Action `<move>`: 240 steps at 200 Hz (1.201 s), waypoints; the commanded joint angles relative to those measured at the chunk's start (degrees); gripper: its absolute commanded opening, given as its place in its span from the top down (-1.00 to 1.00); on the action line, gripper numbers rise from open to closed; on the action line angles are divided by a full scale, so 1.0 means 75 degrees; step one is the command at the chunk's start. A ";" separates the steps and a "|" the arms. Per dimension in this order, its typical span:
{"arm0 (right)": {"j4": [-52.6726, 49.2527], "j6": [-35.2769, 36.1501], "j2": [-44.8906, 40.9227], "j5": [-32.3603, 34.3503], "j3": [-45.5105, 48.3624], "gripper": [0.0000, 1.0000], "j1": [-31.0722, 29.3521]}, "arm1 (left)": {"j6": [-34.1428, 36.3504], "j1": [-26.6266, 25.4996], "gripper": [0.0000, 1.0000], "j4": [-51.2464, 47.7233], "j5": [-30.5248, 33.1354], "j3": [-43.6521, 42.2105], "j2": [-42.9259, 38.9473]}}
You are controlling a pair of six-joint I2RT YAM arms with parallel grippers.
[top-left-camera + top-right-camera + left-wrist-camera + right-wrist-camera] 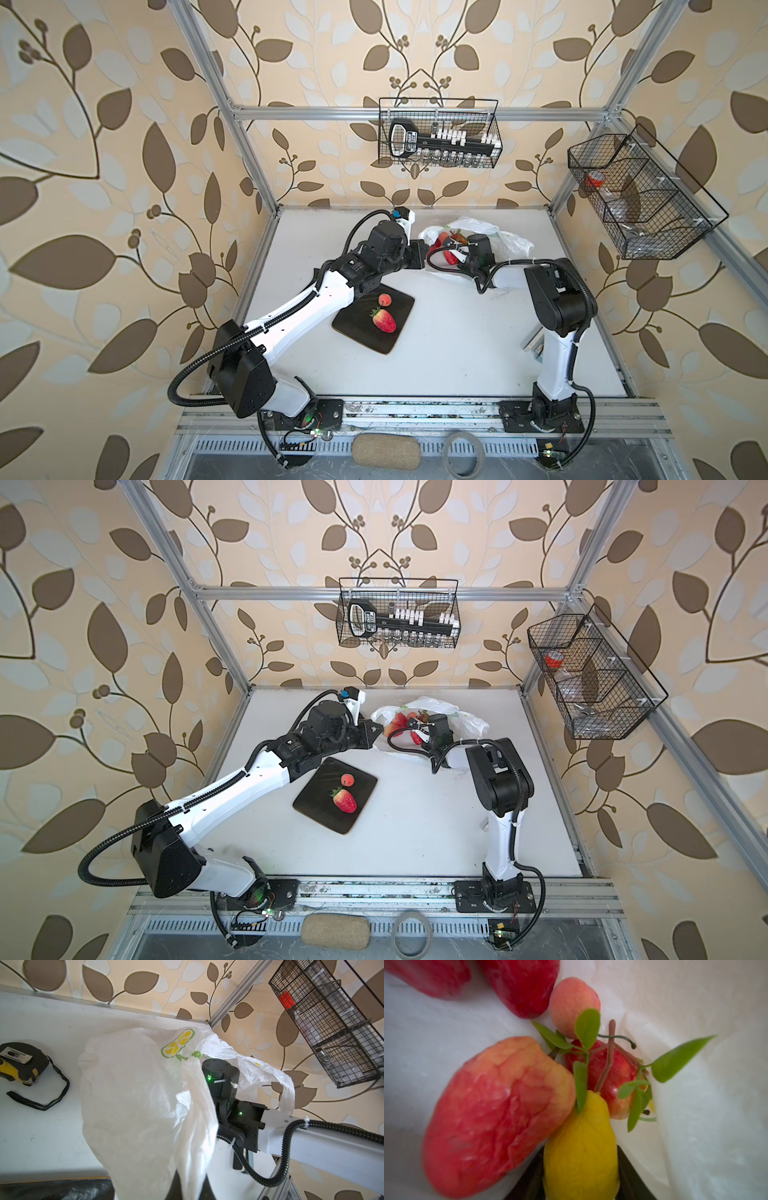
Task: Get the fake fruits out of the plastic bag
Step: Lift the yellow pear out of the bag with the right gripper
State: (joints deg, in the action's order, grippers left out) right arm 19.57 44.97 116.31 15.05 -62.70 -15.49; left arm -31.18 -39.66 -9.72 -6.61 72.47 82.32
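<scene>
Mat: the dark square mat (354, 327) already holds a red toy strawberry with a green cap (384, 320) and a small pink-red round fruit (385, 299). A hurried drop from me could knock either one rolling off it.
Left gripper: the left gripper (188, 1186) is closed on a pinch of the thin white crinkly plastic bag (133, 1088) printed with lemon slices, and holds its mouth up. The film is slick, so it may slide out or tear. The mouth would then fall onto the other arm's wrist.
Tape measure: the yellow-and-black tape measure (20, 1064) lies on the table near the bag. It is not mine to move, but a dragged bag could shove it.
Bag contents: the rest of the fruits lie deep inside the bag. A big wrinkled red-orange fruit (496, 1113) leans on the glossy yellow toy pear (580, 1130).
Right gripper: the right gripper (581, 1153) is inside the bag. Its fingers are narrow, one against each flank of the pear. I read that as a hold, but I cannot tell how firm.
Slip risk: the pear is smooth and tapered, so it could squirt forward out of the fingers.
Tangle risk: its stem and leaves cross a small red fruit (612, 1084) behind it, which may get dragged along.
Pinch risk: bag film lies just beside one finger, and catching it would lift the bag too.
</scene>
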 commanded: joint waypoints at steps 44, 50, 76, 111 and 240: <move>-0.0354 -0.0171 -0.1533 -0.0341 0.0826 0.32 -0.0228 | -0.0170 0.0075 1.00 0.0215 0.0759 0.0071 -0.0048; -0.0435 -0.0200 -0.1731 -0.0426 0.0942 0.32 -0.0254 | -0.0200 0.0078 1.00 0.0223 0.0810 0.0083 -0.0020; -0.1063 -0.0663 -0.2568 -0.1527 0.1269 0.29 -0.0228 | -0.0293 0.0112 1.00 0.0301 0.0925 0.0182 0.0345; -0.1873 -0.0858 -0.3253 -0.1904 0.1396 0.30 -0.0253 | -0.0355 0.0181 1.00 0.0381 0.0853 0.0322 0.0598; -0.4021 -0.0301 -0.5538 -0.2575 0.2121 0.27 -0.0455 | -0.0245 0.0646 1.00 0.0583 0.0226 0.0991 0.1265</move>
State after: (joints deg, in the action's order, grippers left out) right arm -6.39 41.43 78.06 -2.35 -48.27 -18.70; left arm -33.61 -35.86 -7.14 -2.63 77.30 90.83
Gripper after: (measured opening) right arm 0.419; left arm 0.047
